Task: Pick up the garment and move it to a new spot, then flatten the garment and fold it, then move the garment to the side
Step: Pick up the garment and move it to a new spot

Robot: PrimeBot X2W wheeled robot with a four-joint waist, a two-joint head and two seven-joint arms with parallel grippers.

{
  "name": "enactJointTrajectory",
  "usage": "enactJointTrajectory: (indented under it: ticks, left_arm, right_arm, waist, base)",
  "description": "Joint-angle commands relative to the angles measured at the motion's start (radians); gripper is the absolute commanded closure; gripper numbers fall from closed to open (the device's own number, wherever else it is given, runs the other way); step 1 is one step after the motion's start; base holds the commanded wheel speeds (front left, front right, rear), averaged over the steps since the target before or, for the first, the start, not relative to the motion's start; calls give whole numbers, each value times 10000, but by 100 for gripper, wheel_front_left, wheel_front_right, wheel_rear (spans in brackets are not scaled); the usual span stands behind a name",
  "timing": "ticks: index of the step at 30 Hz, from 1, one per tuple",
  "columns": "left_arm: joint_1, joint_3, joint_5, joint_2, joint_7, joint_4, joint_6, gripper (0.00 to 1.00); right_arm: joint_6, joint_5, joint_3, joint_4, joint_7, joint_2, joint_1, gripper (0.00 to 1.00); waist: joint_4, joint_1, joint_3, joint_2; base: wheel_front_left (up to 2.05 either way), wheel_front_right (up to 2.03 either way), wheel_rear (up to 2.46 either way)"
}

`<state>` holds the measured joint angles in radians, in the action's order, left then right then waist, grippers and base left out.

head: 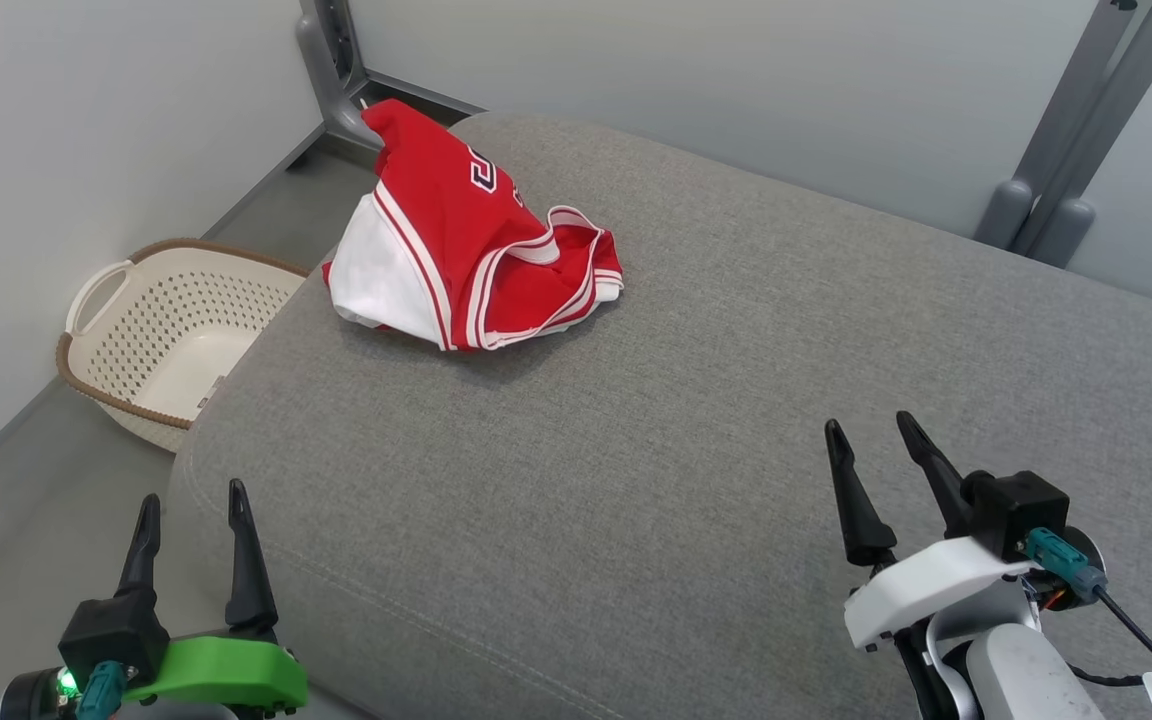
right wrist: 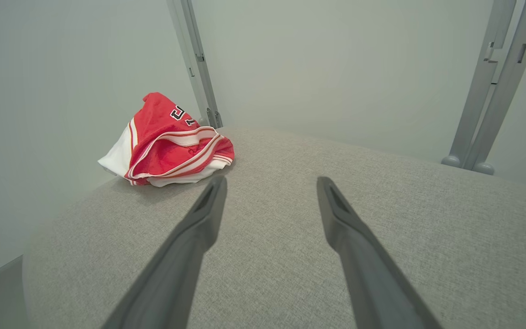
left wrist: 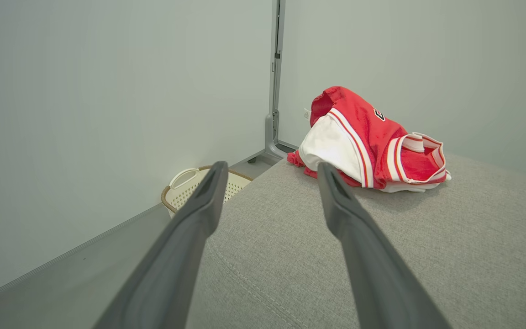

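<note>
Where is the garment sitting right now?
Head view, upper left: the garment lies bunched at the far-left corner of the grey cushion, near the grey post, with the white basket on the floor just to its left.

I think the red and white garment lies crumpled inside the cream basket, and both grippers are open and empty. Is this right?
Not quite. The garment is not inside the basket; it lies crumpled on the grey cushion, as the head view shows. The rest holds: the left gripper and the right gripper are open and empty.
</note>
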<state>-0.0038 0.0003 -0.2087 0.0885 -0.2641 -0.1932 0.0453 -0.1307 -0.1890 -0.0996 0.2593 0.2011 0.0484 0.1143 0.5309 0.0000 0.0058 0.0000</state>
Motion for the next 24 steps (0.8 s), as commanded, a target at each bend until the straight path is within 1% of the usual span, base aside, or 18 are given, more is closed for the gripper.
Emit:
enactJointTrajectory:
  ticks: [1,4,8,12,14,19,22,24]
  left_arm:
    - [224,46,-82,19,-7,46,39,0]
    - [177,6,-92,-3,-7,-36,48,0]
    - [-435,-300,-132,-20,394,-531,-168,0]
    - [-1674,-581,-285,-72,1219,-1485,-420,0]
    - [-2548,-686,-441,-109,1587,-2091,-548,0]
    - [-4739,-457,-1007,-172,2151,-3718,-676,0]
    - [-5977,-277,-1404,-195,2251,-4678,-833,0]
    - [-6668,-118,-1571,-85,2230,-5284,-882,0]
  right_arm:
    - [-1,56,-17,24,22,36,136,0]
    - [-1,109,-10,9,49,38,145,0]
    - [-1,260,127,-102,-1,38,98,0]
    - [-1,456,310,-315,-135,38,-24,0]
    - [-1,572,423,-480,-254,39,-101,0]
    - [-1,1101,195,-1200,-817,44,185,0]
    - [-1,1541,97,-1686,-1156,42,362,0]
    - [-1,1817,-68,-2030,-1366,44,507,0]
  waist:
    - [19,0,26,0]
    - [15,0,52,0]
    - [-4,0,147,0]
    - [-27,0,340,0]
    - [-41,0,496,0]
    - [-726,0,1455,0]
    - [-1179,0,2107,0]
    - [-1515,0,2524,0]
  base:
    - [0,0,0]
    - [0,0,0]
    - [0,0,0]
    - [0,0,0]
    - [0,0,0]
    - [0,0,0]
    - [0,0,0]
    - [0,0,0]
